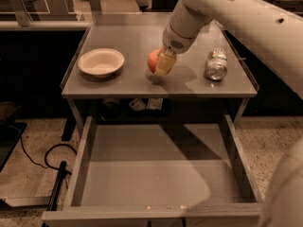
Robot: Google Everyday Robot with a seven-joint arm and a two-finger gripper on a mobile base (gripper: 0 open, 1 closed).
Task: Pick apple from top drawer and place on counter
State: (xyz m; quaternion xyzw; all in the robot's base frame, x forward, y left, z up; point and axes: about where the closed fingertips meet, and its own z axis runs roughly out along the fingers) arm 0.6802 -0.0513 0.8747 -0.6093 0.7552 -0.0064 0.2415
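Apple (152, 60) in gripper (161, 65) over counter (123, 34) middle

One camera, perhaps head-high, looks steeply down; claw (159, 67), holding apple (152, 60), over counter (128, 34) mid-frame.
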